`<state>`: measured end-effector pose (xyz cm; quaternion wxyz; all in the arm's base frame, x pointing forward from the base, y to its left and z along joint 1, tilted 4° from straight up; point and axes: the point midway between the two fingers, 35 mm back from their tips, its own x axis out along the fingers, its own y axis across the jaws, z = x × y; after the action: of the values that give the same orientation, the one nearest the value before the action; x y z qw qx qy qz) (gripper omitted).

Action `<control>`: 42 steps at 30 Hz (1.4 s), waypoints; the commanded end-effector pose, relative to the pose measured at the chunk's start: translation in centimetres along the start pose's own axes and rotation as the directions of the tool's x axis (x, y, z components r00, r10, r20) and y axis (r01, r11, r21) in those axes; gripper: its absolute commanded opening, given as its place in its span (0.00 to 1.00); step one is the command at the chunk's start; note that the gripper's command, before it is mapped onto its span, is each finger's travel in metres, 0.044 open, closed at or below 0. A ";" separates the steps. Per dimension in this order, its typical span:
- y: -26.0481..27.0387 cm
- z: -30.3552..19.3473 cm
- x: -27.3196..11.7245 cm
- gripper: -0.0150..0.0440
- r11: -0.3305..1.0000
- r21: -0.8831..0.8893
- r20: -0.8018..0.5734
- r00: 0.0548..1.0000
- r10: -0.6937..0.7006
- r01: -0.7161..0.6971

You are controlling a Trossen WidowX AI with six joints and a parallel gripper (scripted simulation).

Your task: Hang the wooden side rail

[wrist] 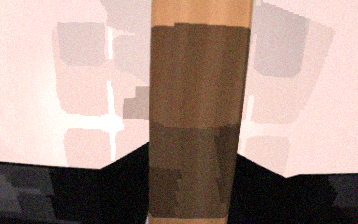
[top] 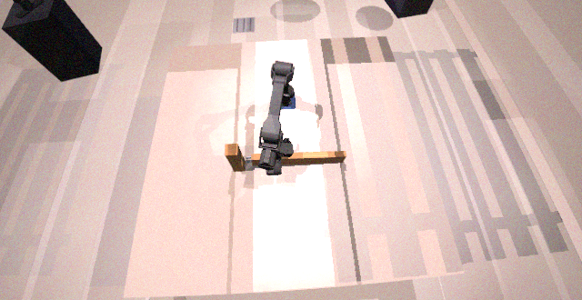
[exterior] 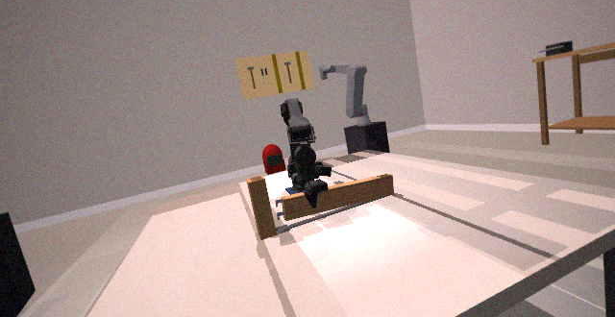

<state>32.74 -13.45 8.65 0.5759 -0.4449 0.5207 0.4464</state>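
Note:
The wooden side rail (top: 318, 157) (exterior: 360, 190) (wrist: 200, 75) runs sideways across the table. Its far end is low at the table on the right; its hook end is raised a little, with a dark shadow line below it. My gripper (top: 274, 169) (exterior: 314, 201) (wrist: 183, 147) is shut on the rail near the hook end, one finger on each side. The headboard post (top: 234, 156) (exterior: 261, 208) stands upright at the left. Two steel hooks, the upper one (exterior: 278, 203) and the lower one (exterior: 280, 215), point at the post across a small gap. The slot's inside and pins are hidden.
The arm's blue base (top: 289, 103) stands behind the rail. The tabletop (top: 191, 227) (exterior: 202, 259) carries bright light patches and shadows. Beyond it are a red helmet-like object (exterior: 273, 159), a grey robot arm (exterior: 356, 91) on a black pedestal and a wooden bench (exterior: 542, 101).

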 end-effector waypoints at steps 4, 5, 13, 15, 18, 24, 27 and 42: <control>-0.2 -0.1 -0.3 0.25 1.000 -0.004 -0.004 1.000 -0.006 0.006; -0.2 -0.1 -0.3 0.25 1.000 -0.004 -0.004 1.000 -0.006 0.006; -0.2 -0.2 -0.3 0.25 1.000 -0.004 -0.004 1.000 -0.006 0.006; -0.2 -0.3 -0.3 0.25 1.000 -0.004 -0.004 1.000 -0.006 0.006; -0.2 -0.3 -0.3 0.25 1.000 -0.004 -0.004 1.000 -0.006 0.006; -0.1 -0.4 -0.2 0.25 1.000 -0.004 -0.005 1.000 -0.006 0.006; -0.1 -0.4 -0.2 0.25 1.000 -0.004 -0.005 1.000 -0.006 0.006; -0.1 -0.5 -0.2 0.25 1.000 -0.004 -0.005 1.000 -0.006 0.006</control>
<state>32.65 -13.85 8.61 0.5761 -0.4449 0.5206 0.4462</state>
